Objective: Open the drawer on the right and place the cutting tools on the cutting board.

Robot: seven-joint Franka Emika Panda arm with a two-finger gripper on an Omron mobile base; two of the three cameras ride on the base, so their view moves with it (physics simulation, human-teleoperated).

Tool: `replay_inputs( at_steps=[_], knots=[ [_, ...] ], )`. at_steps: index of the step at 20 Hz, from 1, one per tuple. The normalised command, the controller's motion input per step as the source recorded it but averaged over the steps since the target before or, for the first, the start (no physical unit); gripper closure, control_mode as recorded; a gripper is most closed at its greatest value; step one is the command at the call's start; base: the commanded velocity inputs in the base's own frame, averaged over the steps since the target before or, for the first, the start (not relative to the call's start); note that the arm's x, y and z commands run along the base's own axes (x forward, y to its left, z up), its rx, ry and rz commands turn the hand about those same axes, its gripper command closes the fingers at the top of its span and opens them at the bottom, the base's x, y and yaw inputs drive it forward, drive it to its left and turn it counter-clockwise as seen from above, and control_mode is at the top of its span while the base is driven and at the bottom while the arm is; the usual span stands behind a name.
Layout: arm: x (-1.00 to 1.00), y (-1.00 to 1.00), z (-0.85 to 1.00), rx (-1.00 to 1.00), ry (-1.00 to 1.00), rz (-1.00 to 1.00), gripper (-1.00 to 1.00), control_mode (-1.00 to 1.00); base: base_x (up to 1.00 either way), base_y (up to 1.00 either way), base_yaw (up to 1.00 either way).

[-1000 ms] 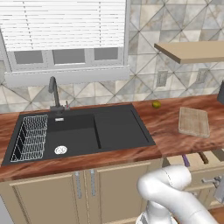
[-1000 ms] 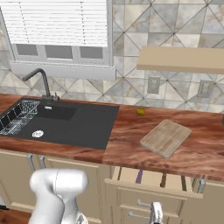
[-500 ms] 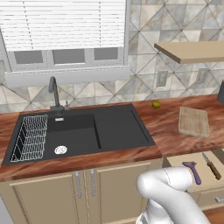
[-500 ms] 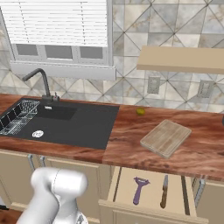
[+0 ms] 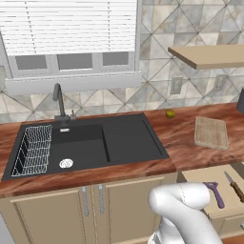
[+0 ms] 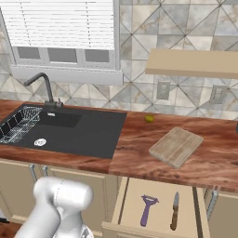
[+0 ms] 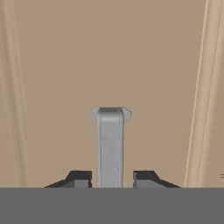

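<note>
The drawer (image 6: pixel 132 200) under the right counter stands pulled out, its pale inside (image 5: pixel 198 175) showing. In it lie a purple peeler (image 6: pixel 148 209) (image 5: pixel 214 193) and a brown-handled knife (image 6: pixel 174 211) (image 5: pixel 234 186), side by side. The cutting board (image 6: pixel 176 146) (image 5: pixel 211 132) lies bare on the wooden counter above the drawer. In the hand view my gripper (image 7: pixel 112 177) straddles the drawer's silver bar handle (image 7: pixel 110 140). A narrow gap shows on each side of the bar, between it and the dark fingertips (image 7: pixel 81 178), so the jaws are slightly open around it.
A black sink (image 5: pixel 90 143) with a wire rack (image 5: pixel 33 148) and a faucet (image 5: pixel 59 101) fills the left counter. A small lime (image 6: pixel 149 118) sits near the backsplash. A wall shelf (image 6: pixel 193 62) hangs above the board. Tall cabinet doors (image 5: pixel 90 209) stand left of the drawer.
The drawer slid out from barely ajar to wide open, uncovering the peeler and knife. The jaws have parted a little off the handle.
</note>
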Motion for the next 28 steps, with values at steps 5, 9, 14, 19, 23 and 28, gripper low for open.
replay_inputs(
  at_steps=[5, 9, 14, 19, 23, 28],
  knots=[
    [-0.93, 0.00, 0.41, 0.03, -0.12, 0.00, -1.00, -1.00, 0.00, 0.00, 0.00],
    [-0.59, 0.00, 0.97, 0.02, -0.09, 0.00, -1.00, -1.00, 0.00, 0.00, 0.00],
    [-0.09, 0.05, 1.00, 0.00, 0.00, 0.00, -1.00, -1.00, 0.00, 0.00, 0.00],
    [0.02, 0.17, 1.00, 0.00, 0.09, 0.01, -1.00, -1.00, 0.00, 0.00, 0.00],
    [0.38, 0.11, 1.00, 0.00, 0.28, 0.02, -1.00, -1.00, 0.00, 0.00, 0.00],
    [0.53, 0.01, 1.00, 0.00, 0.34, 0.03, -1.00, -1.00, 0.00, 0.00, 0.00]
  ],
)
